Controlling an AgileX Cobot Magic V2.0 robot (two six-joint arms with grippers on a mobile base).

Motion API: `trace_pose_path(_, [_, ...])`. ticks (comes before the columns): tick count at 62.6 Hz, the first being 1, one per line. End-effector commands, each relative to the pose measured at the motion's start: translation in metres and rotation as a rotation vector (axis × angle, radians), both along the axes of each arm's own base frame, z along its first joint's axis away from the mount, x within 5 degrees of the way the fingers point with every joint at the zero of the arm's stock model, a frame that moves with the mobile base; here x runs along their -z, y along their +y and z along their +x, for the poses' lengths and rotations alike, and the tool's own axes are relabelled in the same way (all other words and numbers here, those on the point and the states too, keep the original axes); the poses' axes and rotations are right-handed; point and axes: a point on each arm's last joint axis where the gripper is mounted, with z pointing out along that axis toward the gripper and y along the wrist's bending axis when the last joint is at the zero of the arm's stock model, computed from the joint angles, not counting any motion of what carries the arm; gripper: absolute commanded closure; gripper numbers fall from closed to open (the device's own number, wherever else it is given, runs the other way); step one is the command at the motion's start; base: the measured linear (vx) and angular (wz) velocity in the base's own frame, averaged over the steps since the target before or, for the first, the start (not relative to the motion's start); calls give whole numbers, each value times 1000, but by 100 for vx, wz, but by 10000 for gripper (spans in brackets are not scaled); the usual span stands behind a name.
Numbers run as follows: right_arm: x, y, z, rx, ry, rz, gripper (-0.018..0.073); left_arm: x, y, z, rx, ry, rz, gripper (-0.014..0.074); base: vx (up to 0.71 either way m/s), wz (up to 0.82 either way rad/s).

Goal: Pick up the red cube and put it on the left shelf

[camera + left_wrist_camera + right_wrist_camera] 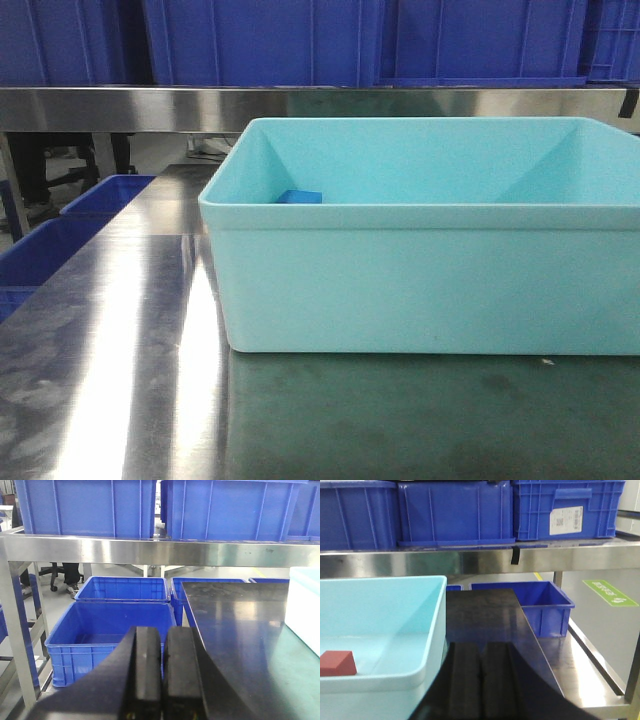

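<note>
A red cube (337,663) lies on the floor of the light cyan bin (380,680), at its left in the right wrist view. In the front view the bin (420,280) stands on the table and only a blue block (299,197) shows over its rim; the red cube is hidden there. My right gripper (481,652) is shut and empty, just right of the bin's wall. My left gripper (163,635) is shut and empty, at the table's left edge, with the bin's corner (305,605) far to its right. A steel shelf (160,550) runs across above the table.
Several blue crates stand on the steel shelf (300,105), among them one with a white label (565,510). Open blue crates (107,630) sit on the floor left of the table, and another (545,602) to its right. A dark green reflection of the bin covers the table's front.
</note>
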Motion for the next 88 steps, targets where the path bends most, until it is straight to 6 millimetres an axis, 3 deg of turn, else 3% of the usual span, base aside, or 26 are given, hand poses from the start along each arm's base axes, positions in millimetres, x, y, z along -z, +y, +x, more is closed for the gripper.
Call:
trace_pose_path(1, [-19, 0, -4, 10, -144, -28, 514, -1, 1, 0, -3, -75, -13, 495, 0, 0])
trace_pose_path(13, [-25, 0, -6, 11, -211, -31, 514, -1, 1, 0, -3, -75, -13, 495, 0, 0])
trace_pose_path(20, [-43, 0, -10, 12, -270, -35, 514, -1, 1, 0, -3, -75, -13, 495, 0, 0])
trace_pose_path(26, [-70, 1, -16, 13, -243, -51, 514, -1, 1, 0, -3, -75, -13, 495, 0, 0])
trace_pose_path(31, [-105, 1, -20, 17, -178, -61, 514, -1, 1, 0, -3, -75, -13, 495, 5, -28])
trace_pose_path(43, [-181, 5, -12, -84, -63, -49, 514, -1, 1, 0, -3, -75, -13, 495, 0, 0])
trace_pose_path(53, [-231, 18, 16, -267, 69, -46, 514, -1, 1, 0, -3, -75, -13, 495, 0, 0])
trace_pose_path(59, [-248, 35, 45, -373, 198, -64, 504, -1, 1, 0, -3, -75, -13, 495, 0, 0])
trace_pose_path(70, [-248, 81, 104, -514, 444, -115, 505, -1, 1, 0, -3, -75, -13, 495, -1, 8])
trace_pose_path(82, [-214, 114, 156, -501, 675, -58, 497, -1, 1, 0, -3, -75, -13, 495, 0, 0])
trace_pose_path(88, [-196, 123, 175, -485, 751, -48, 404, -1, 1, 0, -3, -75, -13, 495, 0, 0])
